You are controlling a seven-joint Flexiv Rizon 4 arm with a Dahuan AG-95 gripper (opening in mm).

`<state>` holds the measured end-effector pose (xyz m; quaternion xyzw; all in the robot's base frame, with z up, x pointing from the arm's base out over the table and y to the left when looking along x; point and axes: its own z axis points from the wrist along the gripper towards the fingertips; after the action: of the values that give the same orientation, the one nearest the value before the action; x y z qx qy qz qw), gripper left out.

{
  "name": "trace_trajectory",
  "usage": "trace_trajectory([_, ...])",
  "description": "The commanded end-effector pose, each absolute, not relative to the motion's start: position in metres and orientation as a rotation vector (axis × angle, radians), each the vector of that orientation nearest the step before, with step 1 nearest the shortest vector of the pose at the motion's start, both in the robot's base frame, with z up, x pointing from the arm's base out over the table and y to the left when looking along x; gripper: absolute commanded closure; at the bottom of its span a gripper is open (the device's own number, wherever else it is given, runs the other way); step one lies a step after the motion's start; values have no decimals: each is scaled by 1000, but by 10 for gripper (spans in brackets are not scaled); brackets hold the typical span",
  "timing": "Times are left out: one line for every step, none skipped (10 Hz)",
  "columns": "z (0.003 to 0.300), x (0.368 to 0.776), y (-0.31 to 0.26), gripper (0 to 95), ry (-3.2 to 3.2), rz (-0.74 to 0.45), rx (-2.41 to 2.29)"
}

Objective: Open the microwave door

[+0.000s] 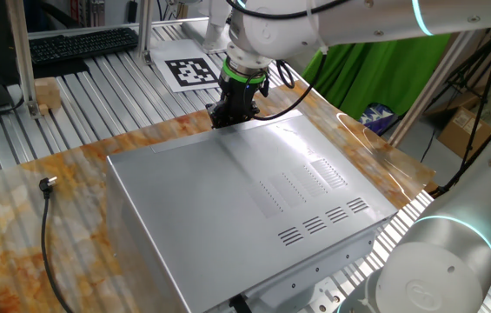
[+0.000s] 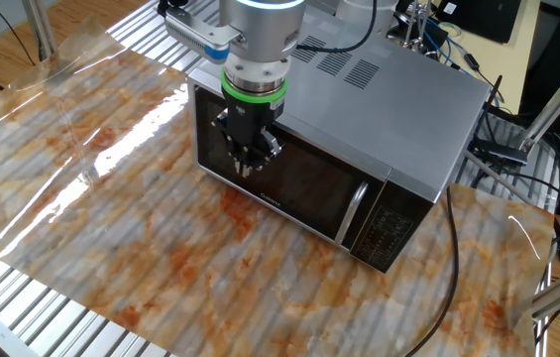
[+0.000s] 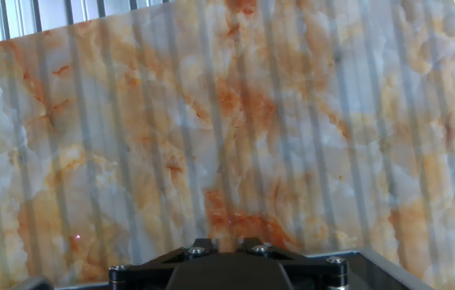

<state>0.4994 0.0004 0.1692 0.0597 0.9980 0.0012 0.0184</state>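
Jaws look drawn close together, fingertips almost meeting, and they grip nothing that I can see. So my gripper (image 2: 250, 164) hangs pointing down in front of the microwave door (image 2: 289, 178), at the end of the dark glass away from the handle (image 2: 356, 211). The hand view gives me mostly marbled desk sheet (image 3: 227, 121) below, just the door's edge behind the fingers, so I judge my tips are off the glass.

The door is shut, facing the near edge of the desk in the other fixed view, with the handle beside the keypad (image 2: 387, 233) toward the right edge.

What could go wrong? Plenty:
1. I'm at the hinge-side end, I reckon; pulling here gets no leverage, and the whole microwave (image 1: 254, 200) could slide on that slick sheet.
2. With tips this narrow I can't straddle the handle; I'd skate off it.
3. Dropping lower, I'd jab the desk.
4. The power cable (image 2: 453, 268) trails off the right side, and a dragged box would tug it.
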Motion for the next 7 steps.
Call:
trace_trajectory([169,499,0,950,3100,6,186])
trace_trajectory([169,499,1,950,3100,6,184])
trace_trajectory([168,499,1,950,3101,10,184])
trace_trajectory([168,499,1,950,3101,17,190])
trace_trajectory([168,499,1,950,3100,23,200])
trace_trajectory([168,499,1,950,3100,23,202])
trace_trajectory([168,499,2,950,3100,22,203])
